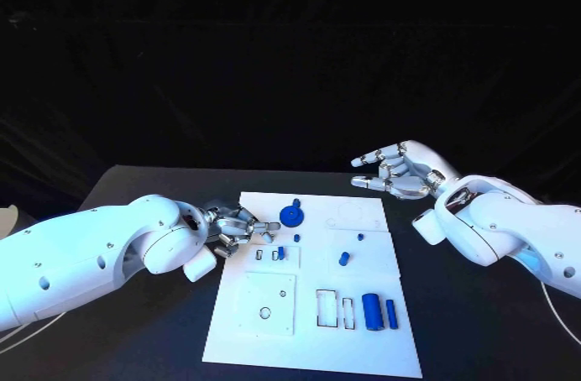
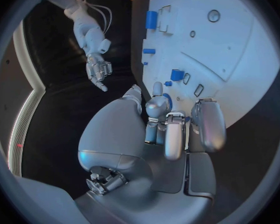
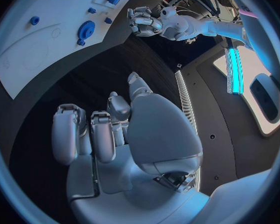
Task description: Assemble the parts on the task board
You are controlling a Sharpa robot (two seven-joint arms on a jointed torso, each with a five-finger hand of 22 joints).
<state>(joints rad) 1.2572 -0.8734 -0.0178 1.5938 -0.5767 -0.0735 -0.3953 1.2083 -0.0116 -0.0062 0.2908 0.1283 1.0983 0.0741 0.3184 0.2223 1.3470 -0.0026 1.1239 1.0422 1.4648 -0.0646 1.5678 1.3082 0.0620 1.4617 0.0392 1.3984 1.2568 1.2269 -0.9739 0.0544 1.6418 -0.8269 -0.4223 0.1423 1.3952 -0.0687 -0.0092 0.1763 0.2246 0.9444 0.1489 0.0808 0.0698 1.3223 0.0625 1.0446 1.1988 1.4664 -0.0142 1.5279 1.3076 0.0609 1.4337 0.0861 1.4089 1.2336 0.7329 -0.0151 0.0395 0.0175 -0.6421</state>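
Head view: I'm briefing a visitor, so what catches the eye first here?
The white task board in the middle of the black table, dotted with small blue parts, the largest a thick cylinder towards its near right corner. The left hand is at the board's left edge; the right hand hovers open beyond its far right corner.

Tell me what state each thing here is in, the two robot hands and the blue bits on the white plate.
Left silver hand: fingers curled at the board's left edge; whether it holds anything, cannot tell.
Right silver hand: raised, fingers apart, holding nothing.
Round blue gear-like part: lying on the white task board.
Two blue cylinders: lying side by side.
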